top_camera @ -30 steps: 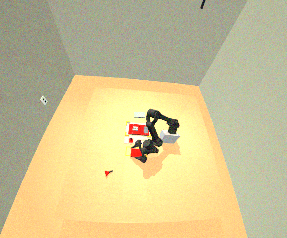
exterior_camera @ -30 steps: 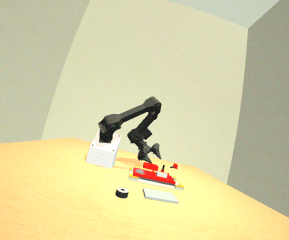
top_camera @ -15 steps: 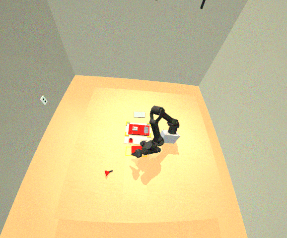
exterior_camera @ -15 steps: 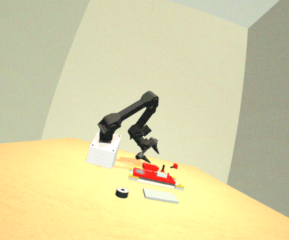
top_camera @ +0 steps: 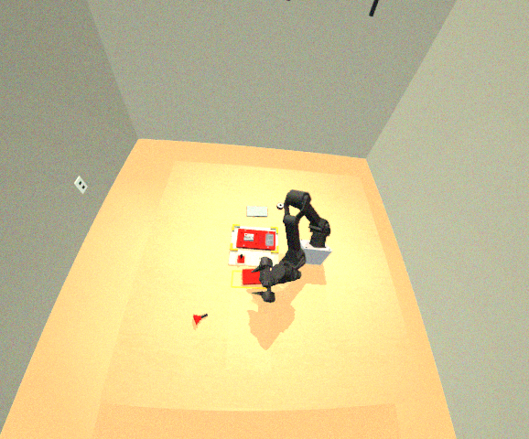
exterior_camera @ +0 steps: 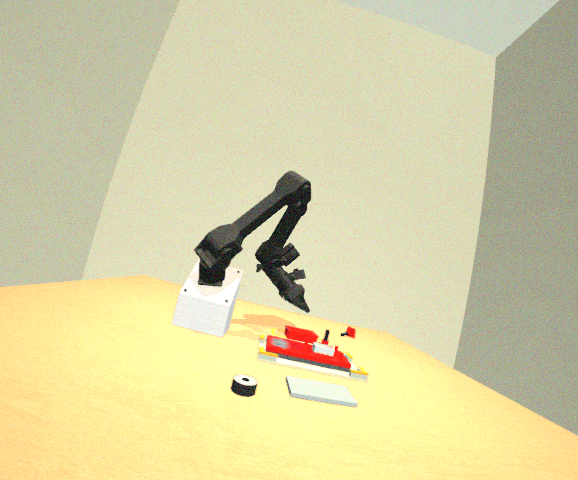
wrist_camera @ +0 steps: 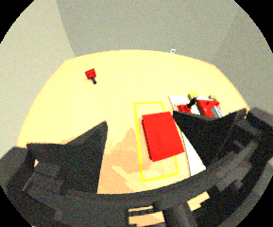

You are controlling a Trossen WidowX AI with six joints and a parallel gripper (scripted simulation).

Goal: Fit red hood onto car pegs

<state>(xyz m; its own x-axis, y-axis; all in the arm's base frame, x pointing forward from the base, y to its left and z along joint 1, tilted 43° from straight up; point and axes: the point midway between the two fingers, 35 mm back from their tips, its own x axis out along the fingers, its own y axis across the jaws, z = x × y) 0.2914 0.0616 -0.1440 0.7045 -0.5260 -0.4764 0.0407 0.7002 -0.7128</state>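
The jaws stand wide apart with nothing between them, and the gripper [exterior_camera: 295, 294] hangs above the bench, tilted down toward the hood [wrist_camera: 162, 136]. The hood lies flat on the bench inside a yellow outline [top_camera: 234, 284], just beside the chassis [top_camera: 255, 238], which sits in its jig [exterior_camera: 314, 367] toward the middle of the bench. From the wrist view the red shell shows whole between the two dark fingers, not touching either. No hood covers the deck. The pegs are too small to make out.

So the step in hand is, by my judgement, still the pick-up: the hood is on the bench and not in the grip. The next move calls for lowering the open jaws squarely over the hood, one finger on each long side, and closing on it level so it does not tip. Then it needs carrying over the chassis and setting down with the corner holes above the pegs. A small red piece [top_camera: 199, 319] lies well apart, toward the near left of the bench.
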